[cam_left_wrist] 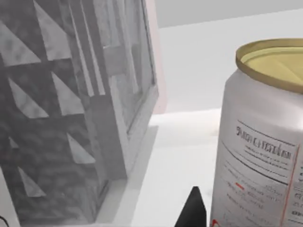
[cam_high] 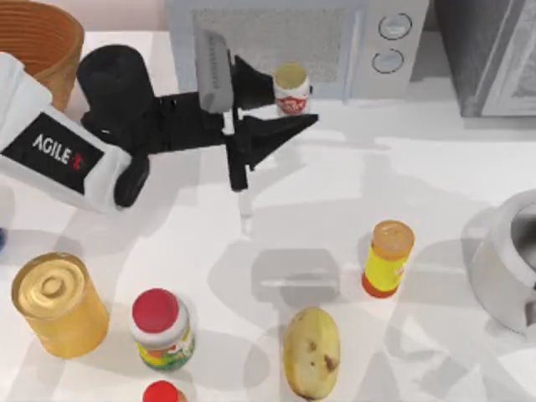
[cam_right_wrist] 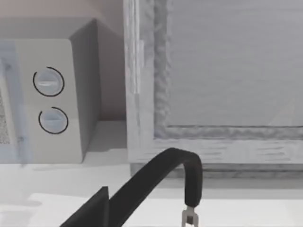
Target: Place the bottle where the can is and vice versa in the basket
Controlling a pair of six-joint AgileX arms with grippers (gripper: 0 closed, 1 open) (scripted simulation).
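Left claw [cam_high: 285,105] open around can [cam_high: 291,89], basket [cam_high: 38,38] cut off

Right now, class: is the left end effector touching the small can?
Cannot tell. Top view shows left end effector open around the can, its fingers close beside it, neither contact nor gap plain.

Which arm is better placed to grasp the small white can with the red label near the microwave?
Left. The left gripper has its open fingers on both sides of the small white can with the red label, which looms close in the left wrist view.

Microwave [cam_high: 293,42], potato [cam_high: 311,352], yellow bottle [cam_high: 388,258].
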